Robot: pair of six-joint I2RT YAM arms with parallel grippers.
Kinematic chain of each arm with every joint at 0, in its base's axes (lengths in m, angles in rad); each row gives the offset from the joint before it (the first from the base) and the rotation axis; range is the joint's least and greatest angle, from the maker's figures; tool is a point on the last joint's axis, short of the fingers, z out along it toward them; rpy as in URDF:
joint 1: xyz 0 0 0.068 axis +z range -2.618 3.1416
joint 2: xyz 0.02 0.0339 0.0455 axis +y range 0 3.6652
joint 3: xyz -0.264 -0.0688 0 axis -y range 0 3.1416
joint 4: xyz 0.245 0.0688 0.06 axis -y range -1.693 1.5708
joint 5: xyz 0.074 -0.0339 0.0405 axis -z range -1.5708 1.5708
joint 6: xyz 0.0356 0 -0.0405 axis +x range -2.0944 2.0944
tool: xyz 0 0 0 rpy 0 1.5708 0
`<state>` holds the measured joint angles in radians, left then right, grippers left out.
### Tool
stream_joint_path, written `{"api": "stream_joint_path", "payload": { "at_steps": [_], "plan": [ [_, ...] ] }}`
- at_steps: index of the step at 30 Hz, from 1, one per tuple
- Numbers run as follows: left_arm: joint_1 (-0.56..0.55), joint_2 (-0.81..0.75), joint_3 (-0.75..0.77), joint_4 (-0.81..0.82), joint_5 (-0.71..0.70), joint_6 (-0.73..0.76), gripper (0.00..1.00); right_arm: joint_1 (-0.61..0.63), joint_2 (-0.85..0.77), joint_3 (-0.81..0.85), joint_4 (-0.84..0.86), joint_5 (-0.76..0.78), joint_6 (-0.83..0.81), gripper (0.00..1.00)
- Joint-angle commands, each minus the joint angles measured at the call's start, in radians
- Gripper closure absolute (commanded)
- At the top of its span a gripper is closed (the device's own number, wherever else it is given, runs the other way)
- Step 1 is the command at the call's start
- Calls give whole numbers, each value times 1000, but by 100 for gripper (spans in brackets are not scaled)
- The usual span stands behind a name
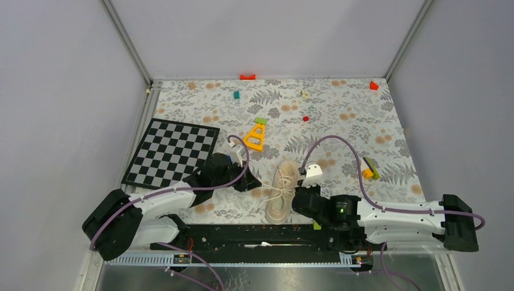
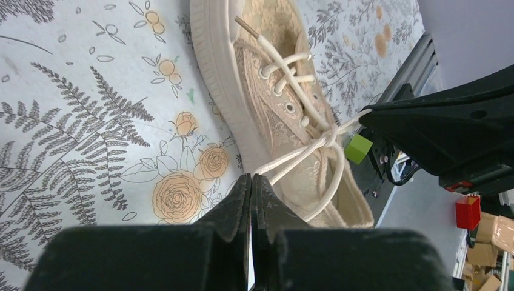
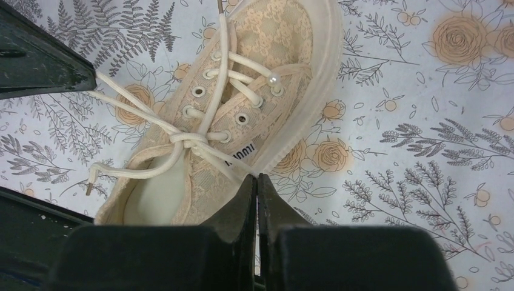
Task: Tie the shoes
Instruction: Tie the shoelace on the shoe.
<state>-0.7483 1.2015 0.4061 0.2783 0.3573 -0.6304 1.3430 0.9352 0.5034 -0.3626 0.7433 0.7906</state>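
The shoe [image 1: 282,191] lies right of the chessboard [image 1: 173,151], its laces [image 3: 194,138] knotted. The left gripper [image 2: 251,179], between chessboard and shoe, and the right gripper [image 3: 256,179], beyond the shoe, each pinch a loop. This looks like bow-tightening; next, an even outward pull.

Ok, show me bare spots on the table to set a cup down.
Bare cloth: behind the chessboard up to the teal block, and on the right between the red corner block and the yellow-green block. Crowded around the shoe: the left pincer and right pincer flank it, holding its laces.
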Motion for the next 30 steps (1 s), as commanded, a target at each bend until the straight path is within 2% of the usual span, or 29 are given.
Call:
{"api": "stream_joint_path", "payload": {
  "at_steps": [1, 21, 30],
  "plan": [
    [34, -54, -31, -47, -132, 20, 100, 1, -7, -25, -146, 103, 73, 100],
    [94, -51, -118, -71, -221, -10, 100, -83, -6, -77, -263, -7, 325, 100],
    [143, -204, -149, -80, -250, -22, 100, -113, -142, -126, -302, 7, 374, 100]
  ]
}}
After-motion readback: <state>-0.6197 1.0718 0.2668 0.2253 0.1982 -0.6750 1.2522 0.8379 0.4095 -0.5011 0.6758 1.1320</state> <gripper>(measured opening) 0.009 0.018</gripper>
